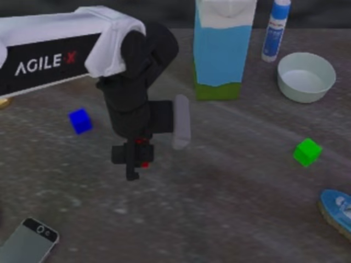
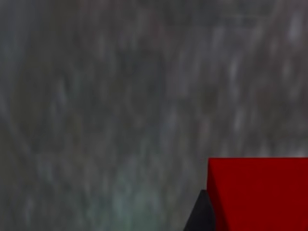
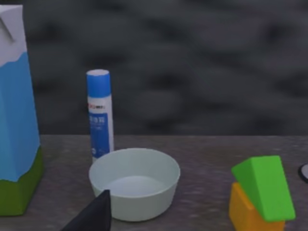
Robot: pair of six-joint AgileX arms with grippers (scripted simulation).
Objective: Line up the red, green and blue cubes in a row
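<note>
My left gripper [image 1: 136, 158] hangs over the table's middle-left, shut on the red cube [image 1: 145, 164], of which only slivers show between the black fingers. In the left wrist view the red cube [image 2: 260, 192] fills the corner, pressed against a dark fingertip [image 2: 202, 216]. The blue cube [image 1: 80, 120] lies on the table to the left of that gripper. Far to the right rests the green cube [image 1: 307, 152]. My right arm is outside the top view; one dark fingertip [image 3: 94, 214] shows in its wrist view, set wide and holding nothing.
At the back stand a tall blue, white and green carton [image 1: 222, 49], a glue stick [image 1: 276, 30] and a white bowl [image 1: 306, 76]. A phone [image 1: 27, 241] lies front left, a blue brush [image 1: 337, 211] front right. A green-topped orange object [image 3: 262, 192] sits near the bowl [image 3: 134, 183].
</note>
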